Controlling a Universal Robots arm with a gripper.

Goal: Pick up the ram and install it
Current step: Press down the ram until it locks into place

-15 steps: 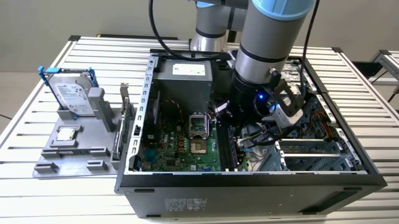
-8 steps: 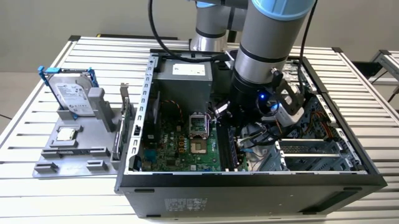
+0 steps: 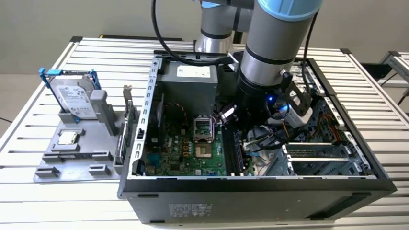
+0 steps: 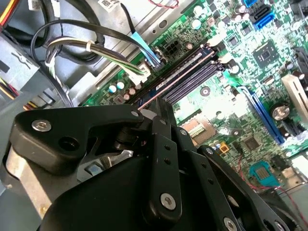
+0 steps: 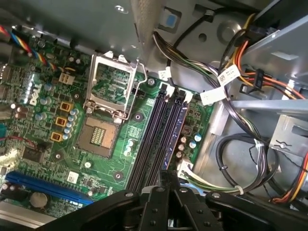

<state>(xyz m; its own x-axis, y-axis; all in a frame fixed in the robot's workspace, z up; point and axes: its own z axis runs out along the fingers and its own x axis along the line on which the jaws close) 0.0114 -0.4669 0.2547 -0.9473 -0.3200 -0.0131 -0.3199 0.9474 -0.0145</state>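
Note:
The ram (image 5: 177,127) is a thin bluish stick standing in the outermost of the black motherboard slots (image 5: 149,139), the one nearest the cable bundle. In the second wrist view the ram (image 4: 185,67) shows as a long edge with a pale label. My gripper (image 5: 166,177) is deep inside the open computer case (image 3: 137,143), its black fingers (image 4: 161,139) drawn together over one end of the stick. Whether the tips touch the stick is hidden. In the exterior view the gripper (image 3: 243,129) hangs just over the slots.
An open processor socket (image 5: 113,86) lies beside the slots. Cable bundles (image 5: 211,82) crowd the drive-bay side. Outside the case, a grey fixture (image 3: 76,160) holds a silver hard drive with blue brackets (image 3: 73,98) and a small square chip (image 3: 68,138).

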